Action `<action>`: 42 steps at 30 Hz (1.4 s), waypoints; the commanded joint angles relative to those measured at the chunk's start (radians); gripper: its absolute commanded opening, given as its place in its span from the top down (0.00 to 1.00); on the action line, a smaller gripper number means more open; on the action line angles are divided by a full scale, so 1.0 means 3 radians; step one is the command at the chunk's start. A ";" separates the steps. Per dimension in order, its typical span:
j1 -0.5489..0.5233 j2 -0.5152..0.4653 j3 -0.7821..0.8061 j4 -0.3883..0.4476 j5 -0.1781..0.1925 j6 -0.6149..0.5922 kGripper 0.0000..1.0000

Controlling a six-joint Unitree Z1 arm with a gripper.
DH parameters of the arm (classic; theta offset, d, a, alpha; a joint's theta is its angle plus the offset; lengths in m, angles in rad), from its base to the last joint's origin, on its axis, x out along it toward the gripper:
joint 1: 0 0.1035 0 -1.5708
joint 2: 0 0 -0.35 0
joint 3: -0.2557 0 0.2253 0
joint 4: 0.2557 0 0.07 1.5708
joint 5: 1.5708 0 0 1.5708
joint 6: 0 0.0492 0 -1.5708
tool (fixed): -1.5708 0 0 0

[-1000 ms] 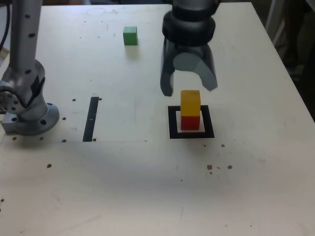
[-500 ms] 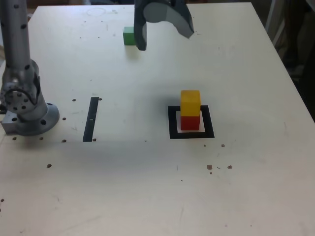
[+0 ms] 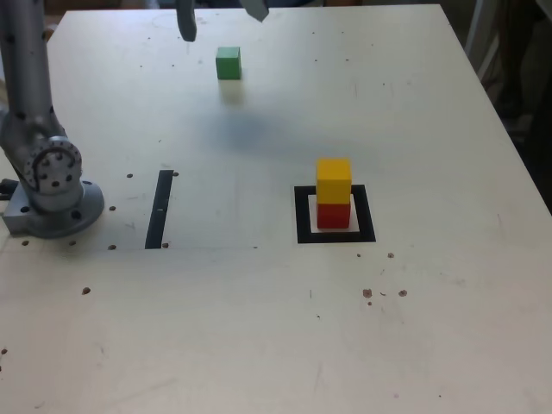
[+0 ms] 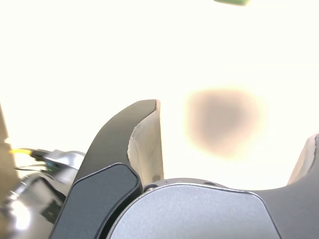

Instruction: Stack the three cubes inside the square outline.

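Observation:
A yellow cube (image 3: 334,180) rests on a red cube (image 3: 334,215) inside the black square outline (image 3: 302,216), right of centre in the exterior view. The green cube (image 3: 228,63) sits alone on the table at the far side; a sliver of this green cube (image 4: 232,2) also shows at the edge of the wrist view. My gripper (image 3: 220,17) hangs high above the table just beyond the green cube, with only its fingertips in the exterior view. In the wrist view the gripper (image 4: 234,119) is open, with nothing between its fingers (image 4: 144,139).
The arm's grey base (image 3: 53,194) is bolted at the exterior view's left. A narrow black strip (image 3: 159,209) lies beside it. The table's right edge (image 3: 509,129) borders dark clutter. Small dark specks dot the surface near the front.
The gripper has risen away from the yellow-on-red stack and swung back and left towards the green cube, its jaws staying about as wide open. The cubes have not moved.

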 commanded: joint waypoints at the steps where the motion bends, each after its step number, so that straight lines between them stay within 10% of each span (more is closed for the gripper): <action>1: 0.0086 0.0029 -0.0028 -0.0007 0.0026 0.0129 0.01; 13: 0.0609 0.0546 -0.0467 -0.0063 0.0047 0.1020 0.00; 33: 0.1046 0.1103 -0.0214 -0.0678 -0.0352 0.1327 0.00; 42: 0.1034 0.1157 -0.0264 -0.0746 -0.0337 0.1335 0.09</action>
